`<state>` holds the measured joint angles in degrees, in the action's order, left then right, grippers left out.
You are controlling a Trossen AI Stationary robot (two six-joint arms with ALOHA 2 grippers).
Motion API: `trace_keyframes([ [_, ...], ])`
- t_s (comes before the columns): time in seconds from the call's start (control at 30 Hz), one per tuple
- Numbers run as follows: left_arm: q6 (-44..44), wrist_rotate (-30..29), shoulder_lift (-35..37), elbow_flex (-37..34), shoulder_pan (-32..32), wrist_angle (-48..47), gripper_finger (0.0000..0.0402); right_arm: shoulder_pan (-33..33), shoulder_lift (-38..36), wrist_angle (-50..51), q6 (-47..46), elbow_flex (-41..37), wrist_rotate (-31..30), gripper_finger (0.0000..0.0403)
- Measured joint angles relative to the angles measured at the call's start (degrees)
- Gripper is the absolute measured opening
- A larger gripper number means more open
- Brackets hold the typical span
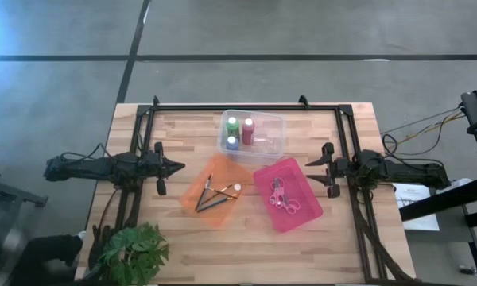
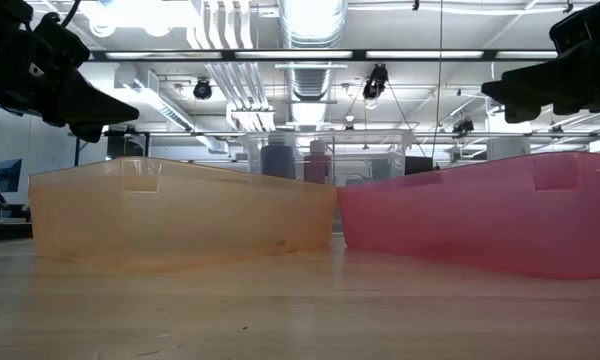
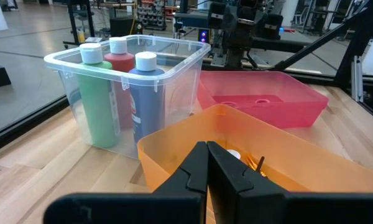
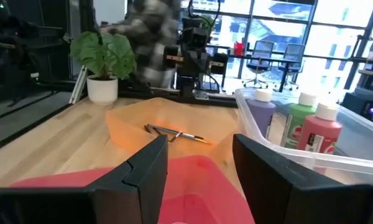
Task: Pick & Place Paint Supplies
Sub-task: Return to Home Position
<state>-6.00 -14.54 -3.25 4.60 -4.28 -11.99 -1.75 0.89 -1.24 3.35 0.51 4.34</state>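
Three paint bottles, green point(image 1: 232, 125), pink-red point(image 1: 247, 129) and blue point(image 1: 232, 143), stand upright in a clear plastic bin point(image 1: 272, 135) at the table's far middle. Several thin paintbrushes point(image 1: 215, 195) lie in an orange tray point(image 1: 200, 181) near the centre. My left gripper point(image 1: 181, 168) is shut and empty above the table, left of the orange tray; its closed fingers point(image 3: 207, 158) point at the tray and bin. My right gripper point(image 1: 308, 171) is open and empty, right of a pink tray point(image 1: 298, 208); its fingers point(image 4: 152, 163) stand wide apart.
The pink tray holds pink scissors point(image 1: 280, 196). A potted plant point(image 1: 131, 250) stands at the table's near left corner. A dark frame point(image 1: 246, 106) runs along the far edge and both sides. A person point(image 4: 146, 34) stands beyond the table's left side.
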Motion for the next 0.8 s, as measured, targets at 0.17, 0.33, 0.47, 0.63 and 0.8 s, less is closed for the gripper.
trace_keyframes([
  [0.17,0.01,0.01,0.0,0.0,0.01,0.0,0.001,0.0,0.0,-0.02,-2.05,0.0,0.0,0.0178],
  [0.33,0.0,0.01,0.0,0.0,0.01,0.0,0.001,0.01,0.0,-0.02,-5.14,0.0,0.03,0.0178],
  [0.47,0.02,0.01,0.02,0.0,0.01,0.0,0.001,0.01,0.0,-0.04,-5.01,0.0,0.02,0.0178],
  [0.63,0.02,0.01,0.02,0.0,0.01,0.0,0.001,0.01,0.0,-0.02,-4.87,0.0,0.05,0.0178],
  [0.8,0.0,0.01,0.02,0.0,0.01,0.0,0.001,0.0,0.0,-0.04,-4.87,0.0,0.05,0.0178],
])
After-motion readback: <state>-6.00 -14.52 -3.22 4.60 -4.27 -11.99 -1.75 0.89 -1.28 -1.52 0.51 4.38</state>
